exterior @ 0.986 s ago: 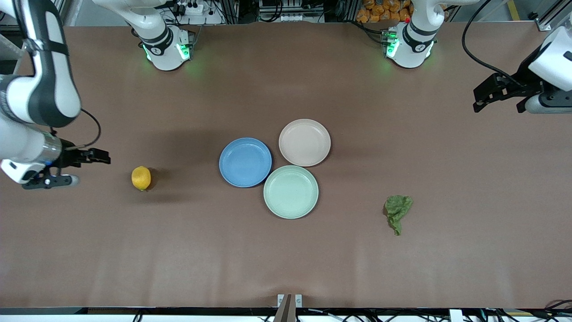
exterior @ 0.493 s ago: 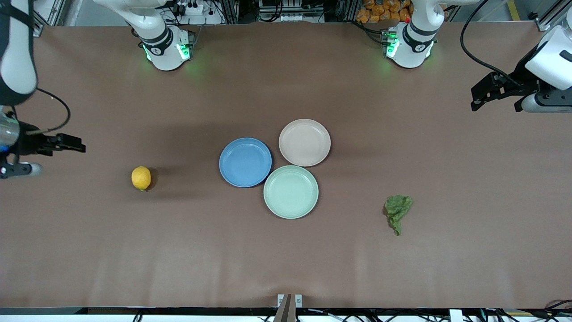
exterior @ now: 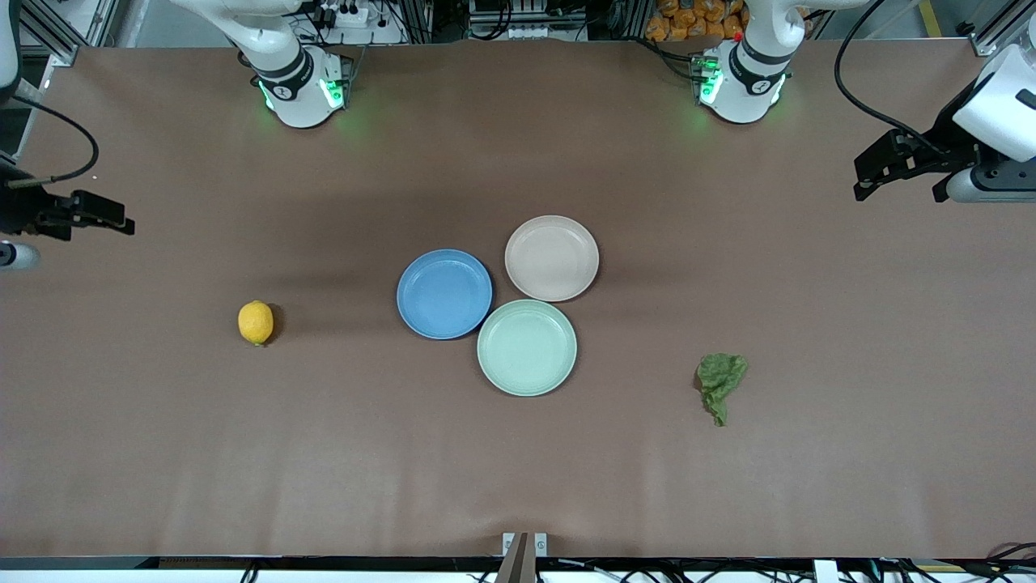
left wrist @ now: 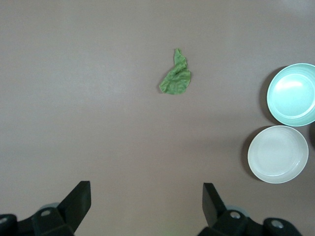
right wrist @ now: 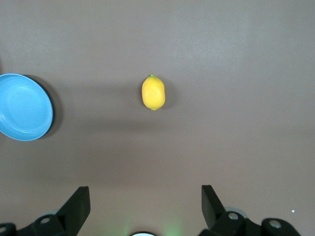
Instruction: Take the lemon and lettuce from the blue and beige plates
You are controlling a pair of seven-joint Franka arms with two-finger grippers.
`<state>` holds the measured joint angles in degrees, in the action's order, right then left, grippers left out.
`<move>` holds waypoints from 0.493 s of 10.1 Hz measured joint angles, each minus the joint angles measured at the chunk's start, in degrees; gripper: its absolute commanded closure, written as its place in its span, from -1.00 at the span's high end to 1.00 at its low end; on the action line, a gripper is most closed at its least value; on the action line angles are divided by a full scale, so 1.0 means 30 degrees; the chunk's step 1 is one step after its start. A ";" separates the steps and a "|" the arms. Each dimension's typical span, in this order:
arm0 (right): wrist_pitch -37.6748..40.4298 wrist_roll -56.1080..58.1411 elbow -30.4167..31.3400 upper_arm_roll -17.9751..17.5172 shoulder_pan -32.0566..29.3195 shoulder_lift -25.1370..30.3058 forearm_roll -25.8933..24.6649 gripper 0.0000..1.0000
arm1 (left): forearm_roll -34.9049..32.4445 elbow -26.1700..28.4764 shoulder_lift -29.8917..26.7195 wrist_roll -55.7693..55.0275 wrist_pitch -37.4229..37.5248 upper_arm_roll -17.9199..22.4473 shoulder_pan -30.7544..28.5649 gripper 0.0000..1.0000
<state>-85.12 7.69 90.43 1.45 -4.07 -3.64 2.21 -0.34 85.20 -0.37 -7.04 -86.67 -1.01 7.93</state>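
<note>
While both grippers (exterior: 878,174) (exterior: 97,214) hang open at table (exterior: 518,470) ends, lemon (exterior: 256,322) sits apart.

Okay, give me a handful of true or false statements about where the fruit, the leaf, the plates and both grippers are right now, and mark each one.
1. The small oval yellow lemon lies on the bare brown table. True.
2. The wrinkled dark green lettuce leaf sits in the round beige plate. False: it lies on the table, toward the left arm's end.
3. The round blue plate is empty. True.
4. The right gripper grips the lemon. False: it is open, holding nothing.
5. The left gripper is open. True.
</note>
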 measured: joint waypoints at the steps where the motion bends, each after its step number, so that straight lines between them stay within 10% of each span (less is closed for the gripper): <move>1: 0.0480 -0.0578 -0.0516 -0.0389 0.0001 0.0065 -0.0002 1.00 | 0.0001 -0.0003 0.0000 0.0000 0.0000 0.0007 -0.0020 1.00; 5: 0.1952 -0.0924 -0.2214 -0.0596 -0.0056 0.0106 -0.0019 1.00 | 0.0001 -0.0046 -0.0004 0.0033 -0.0004 0.0017 -0.0074 1.00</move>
<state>-79.26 4.92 83.79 -0.34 -4.24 -3.32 2.15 -0.34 85.07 -0.38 -6.95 -86.68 -0.96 7.71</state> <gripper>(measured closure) 0.000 0.000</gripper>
